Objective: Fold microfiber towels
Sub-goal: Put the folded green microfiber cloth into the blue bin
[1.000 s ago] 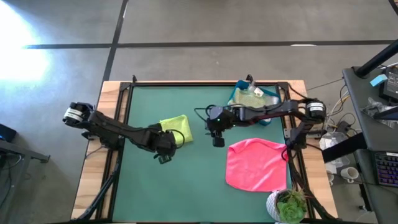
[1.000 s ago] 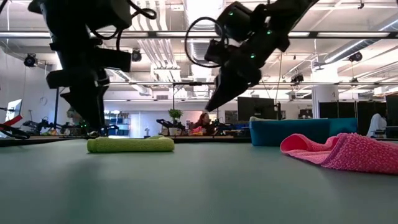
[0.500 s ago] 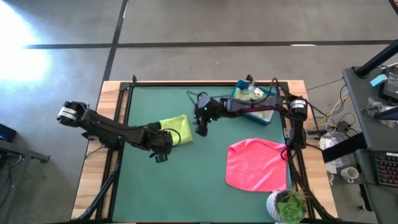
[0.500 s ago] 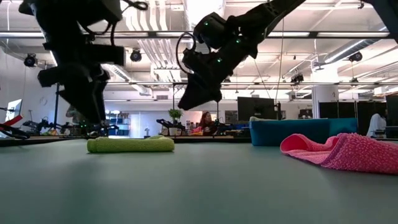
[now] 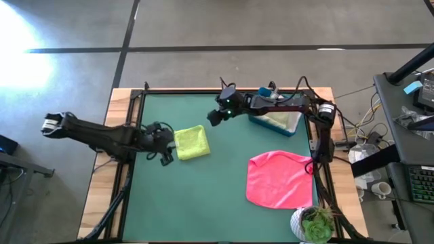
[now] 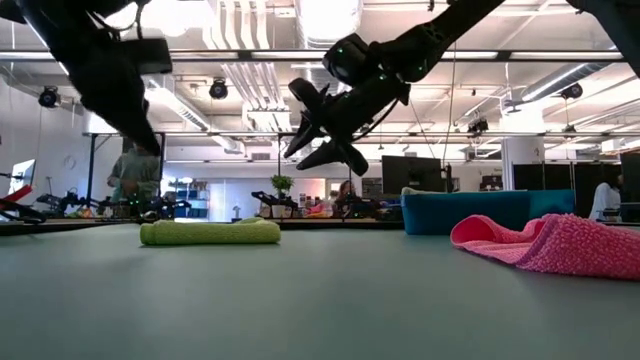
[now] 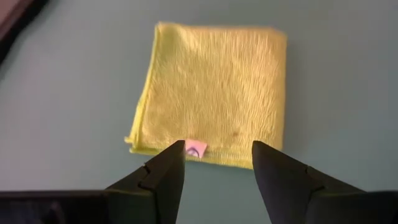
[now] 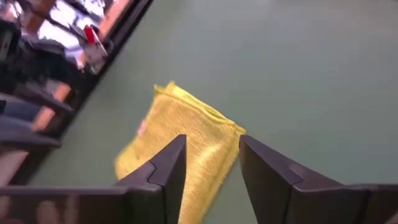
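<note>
A yellow towel (image 5: 190,142), folded into a small square, lies flat on the green table left of centre; it also shows in the low view (image 6: 210,232) and in both wrist views (image 7: 214,93) (image 8: 180,146). A hot pink towel (image 5: 279,178) lies spread out at the near right. My left gripper (image 5: 164,154) is open and empty, just off the yellow towel's left edge, its fingers (image 7: 217,149) apart above the table. My right gripper (image 5: 213,116) is open and empty, raised above the table beyond the yellow towel's far right corner (image 6: 305,135).
A blue bin (image 5: 278,114) with pale cloths in it stands at the far right of the table, under my right arm. A potted plant (image 5: 313,224) sits at the near right corner. Bare green table lies between the two towels and along the near edge.
My left gripper has drawn back from the yellow towel toward the table's left edge and risen. My right gripper has gone from beside the pink towel toward the table's far edge and left, rising and tipping from pointing down to a slant about halfway to level. The towels have stayed still.
</note>
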